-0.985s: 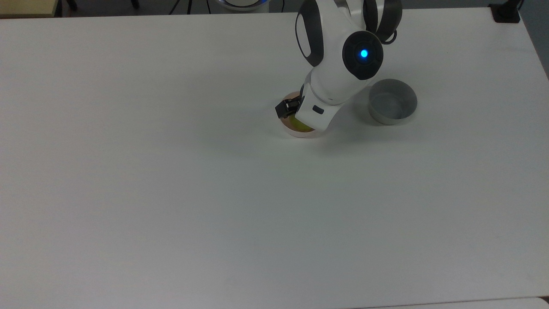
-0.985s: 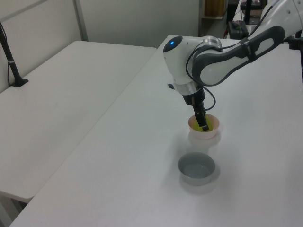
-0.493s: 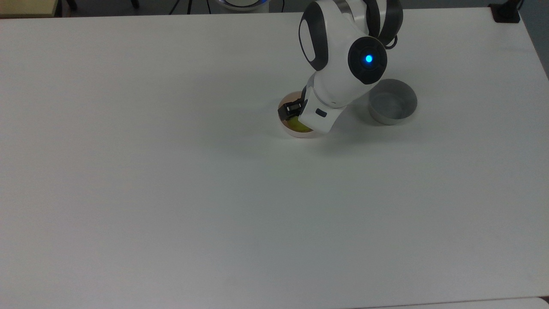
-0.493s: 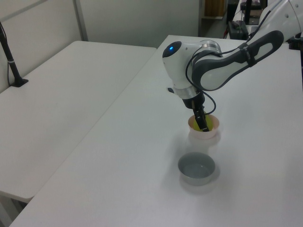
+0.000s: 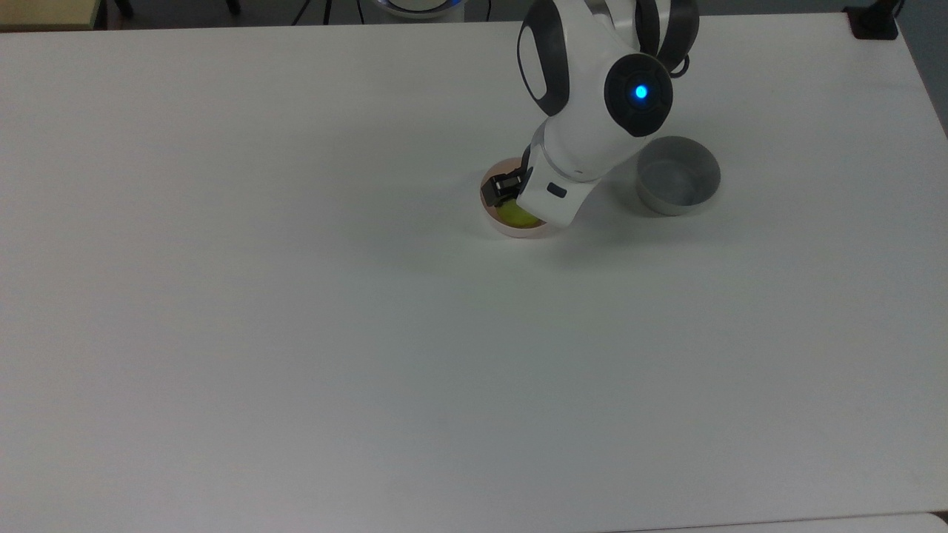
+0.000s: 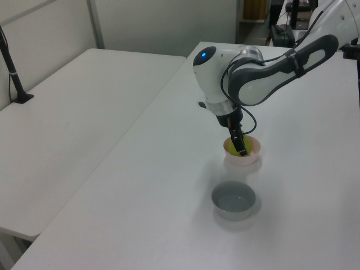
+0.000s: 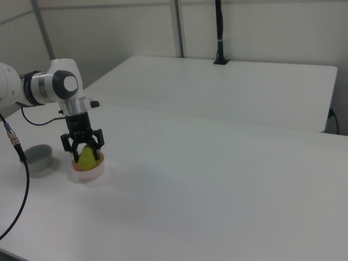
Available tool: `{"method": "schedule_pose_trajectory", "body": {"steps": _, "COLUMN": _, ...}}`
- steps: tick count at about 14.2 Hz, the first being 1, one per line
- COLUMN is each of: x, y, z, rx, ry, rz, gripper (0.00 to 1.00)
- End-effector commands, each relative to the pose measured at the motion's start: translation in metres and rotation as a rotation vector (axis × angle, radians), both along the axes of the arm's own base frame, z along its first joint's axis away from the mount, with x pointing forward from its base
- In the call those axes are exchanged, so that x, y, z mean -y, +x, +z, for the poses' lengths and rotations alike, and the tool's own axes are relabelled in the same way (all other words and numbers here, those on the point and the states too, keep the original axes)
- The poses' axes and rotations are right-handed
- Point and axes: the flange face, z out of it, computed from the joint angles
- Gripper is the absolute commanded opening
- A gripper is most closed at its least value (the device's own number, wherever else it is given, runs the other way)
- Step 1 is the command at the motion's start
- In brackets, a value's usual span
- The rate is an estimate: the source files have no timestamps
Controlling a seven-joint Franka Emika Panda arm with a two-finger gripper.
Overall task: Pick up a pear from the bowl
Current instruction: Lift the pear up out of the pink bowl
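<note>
We see a glossy white arm (image 6: 264,84) with rounded shells and dark grey bands at its joints. A round dark grey cap (image 5: 638,94) on one joint carries a small glowing blue light. A thin black cable (image 7: 16,179) trails from the arm. Our gripper (image 7: 82,150) is black, with two slim angular fingers (image 7: 100,147), below a white wrist block bearing a small dark oval mark (image 5: 556,191).

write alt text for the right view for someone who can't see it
A white robot arm's gripper reaches down into a small pink bowl on a white table, its black fingers straddling a yellow-green pear that sits in the bowl. A grey bowl stands apart on the right view's left, and a second white table with a black post lies behind.
</note>
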Motion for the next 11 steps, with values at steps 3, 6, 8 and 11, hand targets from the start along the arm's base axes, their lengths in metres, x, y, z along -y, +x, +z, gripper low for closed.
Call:
{"method": "schedule_pose_trajectory", "body": {"steps": 3, "x": 0.009, "y": -0.013, "z": 0.098, "rx": 0.100, "ry": 0.044, "rz": -0.007, "gripper": 0.64}}
{"method": "schedule_pose_trajectory", "body": {"steps": 6, "x": 0.024, "y": -0.027, "z": 0.161, "rx": 0.163, "ry": 0.071, "rz": -0.019, "gripper": 0.64}}
{"method": "schedule_pose_trajectory", "body": {"steps": 8, "x": 0.040, "y": -0.031, "z": 0.183, "rx": 0.180, "ry": 0.079, "rz": -0.033, "gripper": 0.65}}
{"method": "schedule_pose_trajectory", "body": {"steps": 11, "x": 0.075, "y": -0.027, "z": 0.188, "rx": 0.154, "ry": 0.078, "rz": -0.044, "gripper": 0.65}}
